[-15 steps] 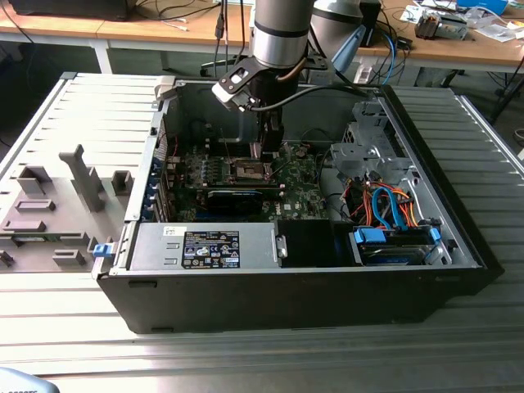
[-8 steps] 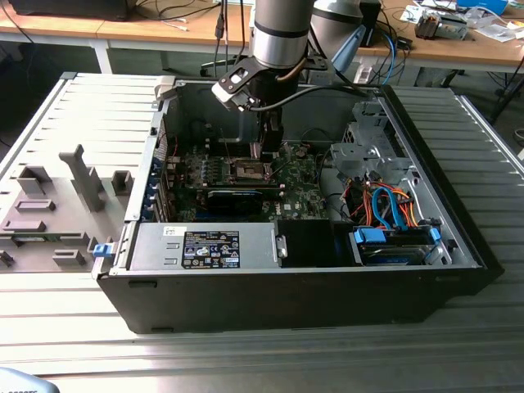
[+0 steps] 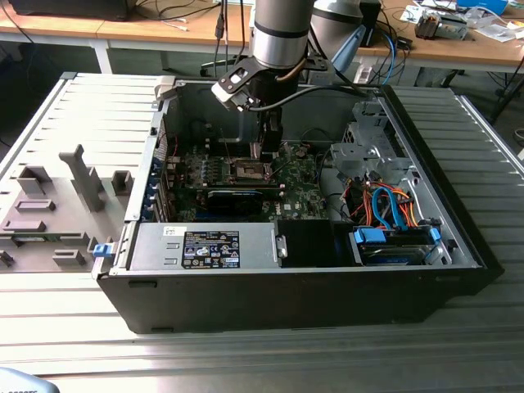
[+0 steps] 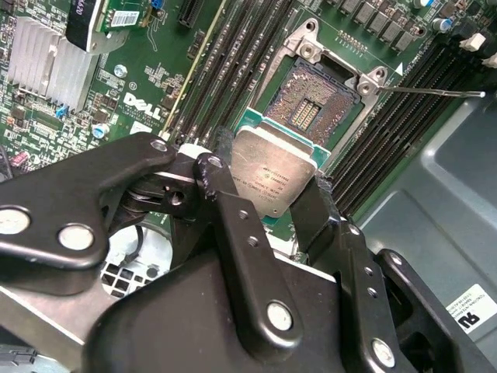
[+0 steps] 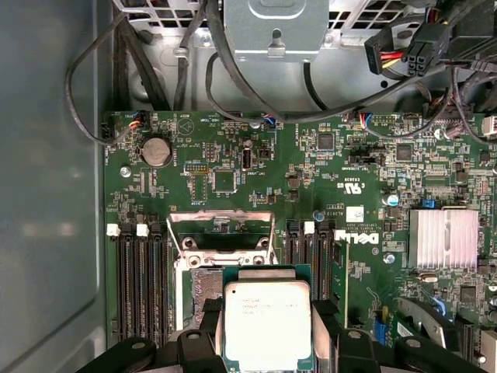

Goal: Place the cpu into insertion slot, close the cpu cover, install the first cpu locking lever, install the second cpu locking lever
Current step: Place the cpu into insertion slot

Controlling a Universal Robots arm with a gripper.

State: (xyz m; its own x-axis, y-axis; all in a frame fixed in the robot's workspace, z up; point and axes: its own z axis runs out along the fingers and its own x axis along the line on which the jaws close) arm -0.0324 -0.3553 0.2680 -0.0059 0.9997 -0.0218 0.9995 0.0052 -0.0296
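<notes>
In the upper centre of the exterior view, the gripper (image 3: 260, 152) hung inside the open computer case (image 3: 471, 246), low above the green motherboard (image 3: 304, 178). Its two fingers were closed on the cpu (image 4: 273, 177) and pinched it by two opposite edges. I think this grip was chosen so that the flat metal top and the underside were both left free.

In both wrist views the chip was held about level, with its silvery top upward. It was close over the near edge of the insertion slot (image 4: 312, 107) and was not yet lying in it. The slot itself was uncovered, so the field of fine contacts could be seen.

The cpu cover (image 5: 221, 224) stood swung up on the side of the slot away from the gripper, which left the way down open for the chip. A thin locking lever (image 4: 431, 92) stuck out free from a corner of the socket frame and was not hooked down; the cover could stand up only with it released.

By my judgement the placing of the chip was the step in hand, and the cover and the levers were not yet dealt with.
</notes>
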